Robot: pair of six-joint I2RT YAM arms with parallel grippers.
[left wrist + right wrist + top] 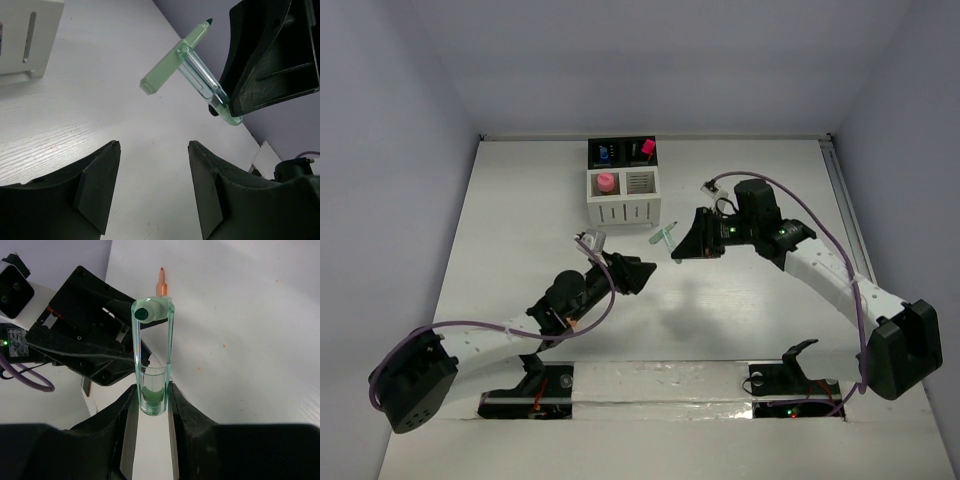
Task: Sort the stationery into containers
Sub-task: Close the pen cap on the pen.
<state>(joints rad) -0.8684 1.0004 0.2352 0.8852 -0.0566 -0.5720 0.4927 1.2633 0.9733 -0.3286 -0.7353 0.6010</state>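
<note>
My right gripper [682,246] [152,390] is shut on the clear green end of a pastel green pen [665,238] [152,360] and holds it above the table. In the left wrist view, the pen [165,70] hangs from the right gripper's black fingers [270,55], its dark tip pointing up. My left gripper [642,275] [154,145] is open and empty, just in front of and below the pen. The containers [620,198] stand at the back centre. A pink item [606,182] is in the front left white cup, and blue [604,154] and pink-capped [646,148] items are in the black cups.
A white slotted cup wall [25,35] shows at the upper left of the left wrist view. An orange pen tip [161,282] shows beyond the held pen in the right wrist view. The grey enclosure walls [400,150] stand around the white table [520,200].
</note>
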